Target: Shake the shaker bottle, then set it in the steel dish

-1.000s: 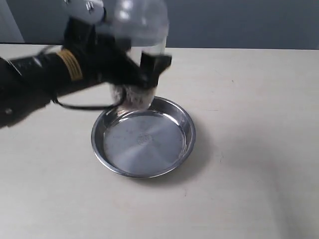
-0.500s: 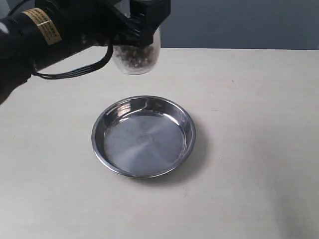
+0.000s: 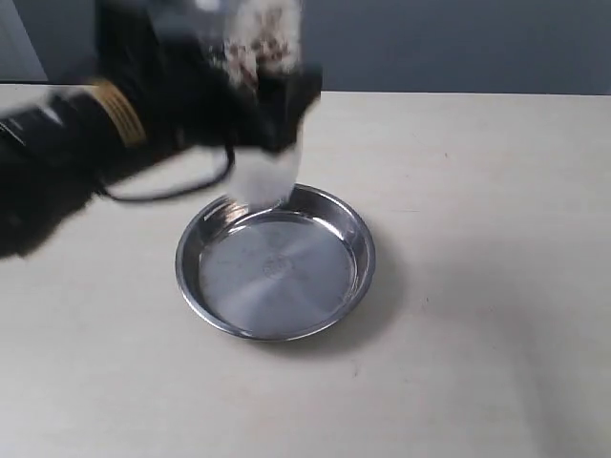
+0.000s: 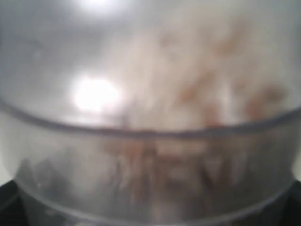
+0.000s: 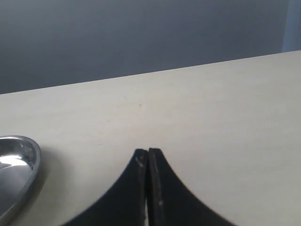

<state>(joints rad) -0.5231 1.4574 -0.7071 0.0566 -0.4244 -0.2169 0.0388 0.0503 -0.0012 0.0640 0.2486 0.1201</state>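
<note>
The shaker bottle (image 3: 260, 114) hangs blurred in the air above the far rim of the steel dish (image 3: 275, 260), with my left gripper (image 3: 277, 105) shut on it. Brown beads and white grains are thrown up toward its upper end. In the left wrist view the bottle's clear wall (image 4: 150, 141) fills most of the picture, and the dark fingers show at the lower corners. The steel dish is round and shiny with nothing in it; its edge (image 5: 16, 169) also shows in the right wrist view. My right gripper (image 5: 148, 151) is shut on nothing above bare table, out of the exterior view.
The pale table (image 3: 477, 239) stretches to the right of the dish. A grey wall (image 3: 458, 43) stands behind the table's far edge. The left arm's black body and cable (image 3: 172, 191) hang over the table's left side.
The left arm swings the bottle down and up: low by the dish one second ago, raised half a second ago, now lower again with the beads flung upward. The right gripper's earlier state is not shown.
</note>
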